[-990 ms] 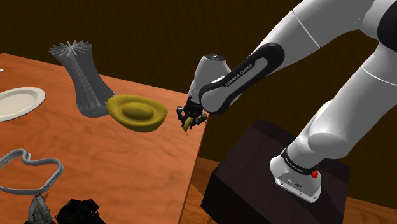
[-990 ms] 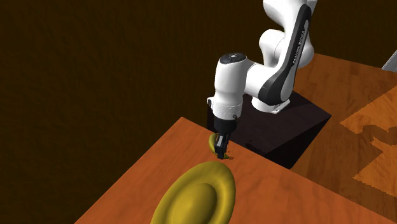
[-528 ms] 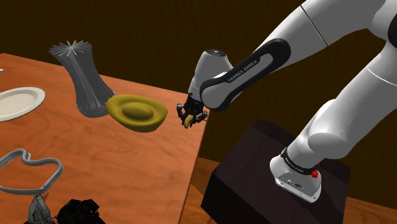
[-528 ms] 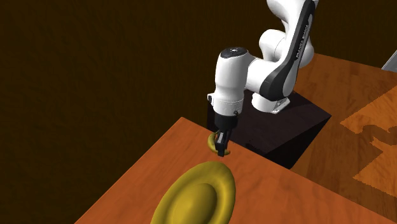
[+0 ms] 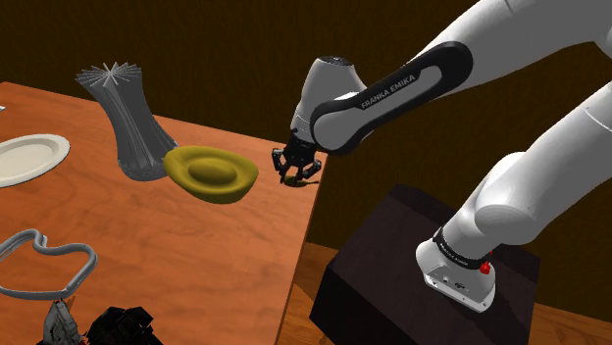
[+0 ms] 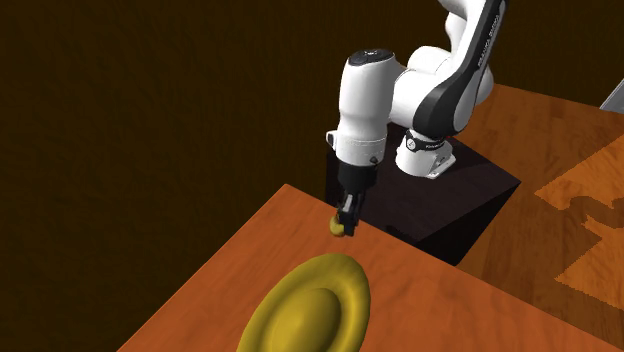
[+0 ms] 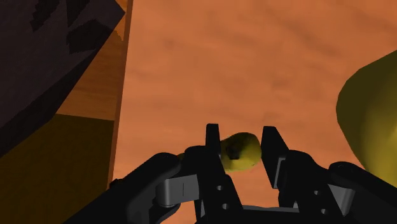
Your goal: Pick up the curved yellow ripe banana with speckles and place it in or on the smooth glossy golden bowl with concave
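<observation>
Pinching the banana (image 7: 242, 153) between its two fingers, the gripper (image 7: 242, 135) hangs a little above the table (image 5: 196, 265), near the edge that faces the stand (image 5: 412, 265). In the second exterior view the banana's yellow end pokes out beside the fingertips, off the wood.

The bowl (image 5: 211, 174), golden and shallow, sits on the table near the gripper, toward the shoulder view's left, with bare wood between them. A tall grey ribbed vase (image 5: 127, 118) stands just behind the bowl; whether they touch I cannot tell. Further to that view's left lies a white plate (image 5: 29, 157). A grey looped thing (image 5: 49, 250) and a black lump (image 5: 118, 323) lie at the table's near end, well apart from the bowl.

The arm (image 5: 392, 88) reads "FRANKA EMIKA" in white on its dark band.
</observation>
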### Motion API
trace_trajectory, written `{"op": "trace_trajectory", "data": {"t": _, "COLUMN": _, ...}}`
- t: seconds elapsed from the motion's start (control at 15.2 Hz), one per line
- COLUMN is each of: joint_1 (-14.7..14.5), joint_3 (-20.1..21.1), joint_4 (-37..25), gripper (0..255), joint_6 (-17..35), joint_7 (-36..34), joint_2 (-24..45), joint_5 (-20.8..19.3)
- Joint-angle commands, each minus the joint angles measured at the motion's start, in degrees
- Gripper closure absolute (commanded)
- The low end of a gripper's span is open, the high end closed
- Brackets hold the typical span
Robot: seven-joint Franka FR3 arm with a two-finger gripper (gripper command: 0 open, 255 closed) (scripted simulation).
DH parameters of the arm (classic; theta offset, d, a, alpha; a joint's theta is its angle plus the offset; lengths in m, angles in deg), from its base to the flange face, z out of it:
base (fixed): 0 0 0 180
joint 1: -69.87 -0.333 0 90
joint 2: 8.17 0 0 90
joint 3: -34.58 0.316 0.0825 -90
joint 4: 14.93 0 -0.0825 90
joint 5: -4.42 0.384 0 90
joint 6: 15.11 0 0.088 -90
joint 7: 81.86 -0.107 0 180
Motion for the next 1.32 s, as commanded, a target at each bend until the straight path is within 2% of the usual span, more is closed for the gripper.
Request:
{"op": "trace_trajectory", "data": {"t": 0.0, "joint_1": 0.0, "joint_3": -0.1, "joint_4": -0.5, "gripper": 255, "joint_6": -1.9, "joint_7": -0.2, "joint_2": -1.4, "joint_5": 0.0}}
{"op": "trace_trajectory", "data": {"t": 1.25, "joint_1": 0.5, "joint_3": -2.1, "joint_4": -7.9, "gripper": 255, "joint_6": -18.3, "joint_7": -2.3, "joint_2": -10.6, "joint_5": -1.1}}
